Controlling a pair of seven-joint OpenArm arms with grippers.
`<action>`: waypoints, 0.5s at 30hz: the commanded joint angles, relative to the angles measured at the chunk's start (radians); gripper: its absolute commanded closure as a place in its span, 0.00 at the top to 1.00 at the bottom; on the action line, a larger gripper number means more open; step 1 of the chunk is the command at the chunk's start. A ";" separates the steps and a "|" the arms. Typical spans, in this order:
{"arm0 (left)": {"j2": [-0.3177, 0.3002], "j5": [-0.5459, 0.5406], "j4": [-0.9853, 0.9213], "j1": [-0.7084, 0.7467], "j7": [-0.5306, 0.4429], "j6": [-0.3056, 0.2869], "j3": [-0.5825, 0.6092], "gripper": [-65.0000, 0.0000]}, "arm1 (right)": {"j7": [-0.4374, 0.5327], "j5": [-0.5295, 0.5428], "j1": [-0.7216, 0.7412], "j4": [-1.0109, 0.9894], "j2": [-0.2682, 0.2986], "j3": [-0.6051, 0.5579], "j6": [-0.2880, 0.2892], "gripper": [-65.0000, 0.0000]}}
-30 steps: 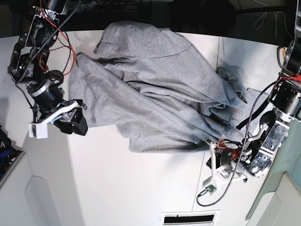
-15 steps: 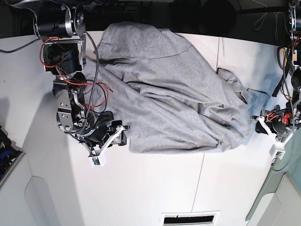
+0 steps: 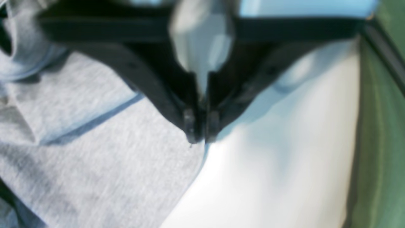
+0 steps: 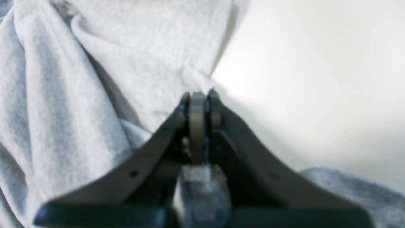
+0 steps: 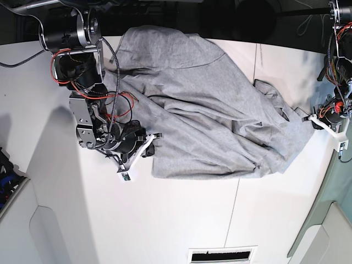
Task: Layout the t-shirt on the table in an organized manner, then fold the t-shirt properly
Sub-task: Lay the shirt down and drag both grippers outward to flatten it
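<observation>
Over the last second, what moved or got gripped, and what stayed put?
Both arms swung in to opposite edges of the t-shirt. The right hand, open before, closed at the hem; whether cloth is pinched is unclear. The shirt stayed bunched on the table.

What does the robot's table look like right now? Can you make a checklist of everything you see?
Surface: white table, with a thin dark seam line.
Job's things: grey t-shirt lies crumpled and bunched, not yet flat; no lettering shows.
Clutter: nothing seen.
Grippers: right gripper shut at the shirt's edge; left gripper shut at the opposite edge; whether either pinches cloth cannot be told.
Cables: red and black wires hang along the right arm over the shirt.
Surroundings: a slotted vent in the table's near edge; something green beside the table.
</observation>
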 commanded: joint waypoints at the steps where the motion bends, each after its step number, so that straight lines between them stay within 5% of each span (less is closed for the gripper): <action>1: 0.010 0.031 -0.010 0.000 0.043 0.005 0.004 0.00 | 0.006 -0.003 0.031 0.012 0.006 0.000 0.003 0.00; 9: 0.060 0.107 -0.011 -0.103 0.024 0.005 0.018 0.00 | 0.003 -0.006 0.040 0.138 0.117 0.049 0.000 0.00; 15: 0.063 0.117 -0.015 -0.217 0.037 0.005 0.163 0.00 | -0.011 0.040 0.041 0.234 0.221 0.156 0.000 0.00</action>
